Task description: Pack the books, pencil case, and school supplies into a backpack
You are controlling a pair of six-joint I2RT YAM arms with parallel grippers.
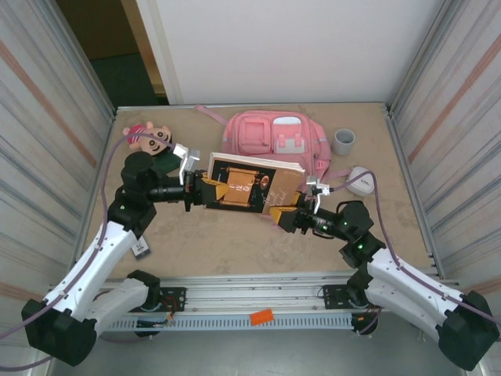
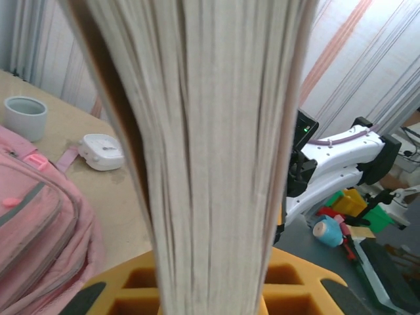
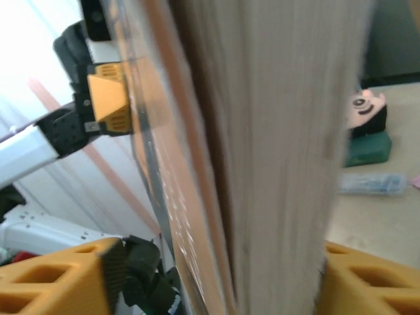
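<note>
The thick brown book (image 1: 249,186) hangs tilted above the table in front of the pink backpack (image 1: 274,137). My left gripper (image 1: 205,190) is shut on its left edge, and the pale page edges (image 2: 210,157) rise from between the yellow fingers (image 2: 131,289). My right gripper (image 1: 286,213) straddles the book's lower right corner. One of its fingers (image 3: 367,282) meets the pages and a gap shows beside the other. The green pencil case (image 3: 367,149) lies under the plush doll (image 3: 364,108), with a grey-blue stick (image 3: 371,184) in front. A small black-and-white card (image 1: 142,249) lies by the left arm.
A grey cup (image 1: 343,141) stands right of the backpack, and a white rounded case (image 1: 360,182) lies near the right arm. The plush doll (image 1: 149,139) sits at the back left. Striped curtains close in both sides of the table.
</note>
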